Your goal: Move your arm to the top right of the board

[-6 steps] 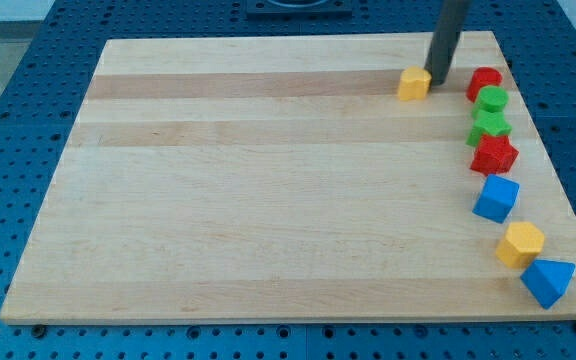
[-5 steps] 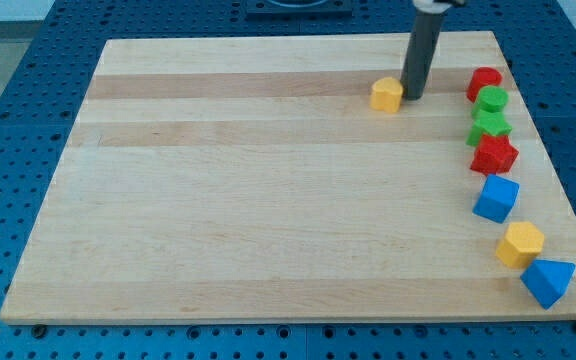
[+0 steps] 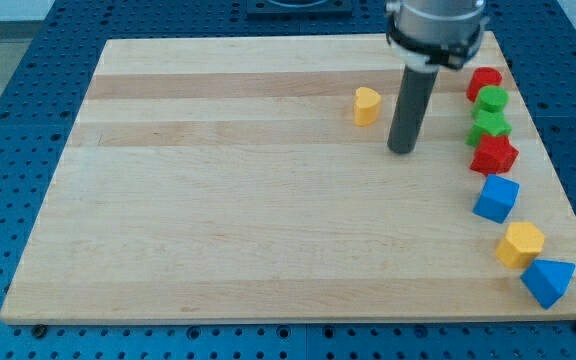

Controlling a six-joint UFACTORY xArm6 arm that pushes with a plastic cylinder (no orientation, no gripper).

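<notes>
My tip [image 3: 402, 150] rests on the wooden board [image 3: 248, 200] right of centre, in the upper half. A small yellow block [image 3: 366, 105] lies just up and to the left of the tip, apart from it. Along the board's right edge runs a column of blocks: a red block [image 3: 485, 81], a green cylinder [image 3: 492, 99], a green star-like block [image 3: 488, 126], a red star-like block [image 3: 494, 155], a blue cube [image 3: 496, 198], a yellow hexagonal block [image 3: 520, 243] and a blue block [image 3: 548, 281].
The board lies on a blue perforated table [image 3: 8, 120]. The arm's grey wrist housing [image 3: 435, 25] hangs over the board's top right part.
My tip pushed the yellow block leftward, then pulled away down and to the right. The yellow block now sits farther left, apart from the tip. The right-edge blocks have not moved.
</notes>
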